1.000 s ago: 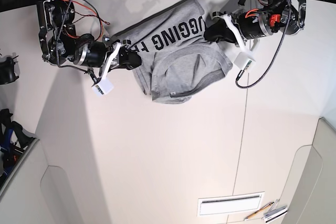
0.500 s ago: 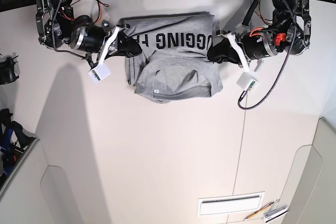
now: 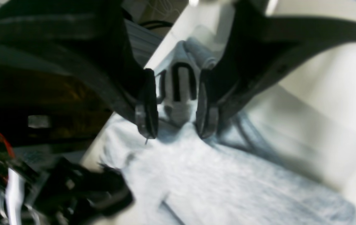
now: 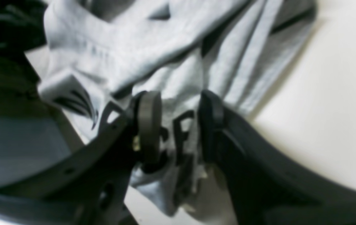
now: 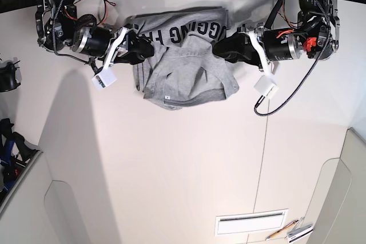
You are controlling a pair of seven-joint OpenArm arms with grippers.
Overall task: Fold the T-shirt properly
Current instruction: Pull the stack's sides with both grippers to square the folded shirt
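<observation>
the t-shirt (image 5: 186, 64), heather grey, lies bunched on the white worktop (image 5: 183, 164) near its far edge, between the two arms. a band of black block lettering runs across its upper part; below it the plain side hangs in loose folds, with a small pale tag near the lower hem.

the right gripper (image 5: 144, 51), on the left of the base view, reaches in level from the side and meets the shirt's left edge. in the right wrist view its two dark fingers (image 4: 148, 125) stand a narrow way apart with lettered fabric between them; the cloth fills the gap, so the fingers hold the t-shirt (image 4: 178, 72).

the left gripper (image 5: 220, 50), on the right of the base view, reaches in level from the opposite side to the shirt's upper right edge. in the left wrist view its fingers (image 3: 146, 112) are likewise set narrowly, with a bunched ridge of the t-shirt (image 3: 215, 175) caught between their tips; the view is blurred, yet the grip on the cloth is plain.

no containers appear; a vent grille (image 5: 250, 222) is set in the worktop's near part, well apart from the shirt.
</observation>
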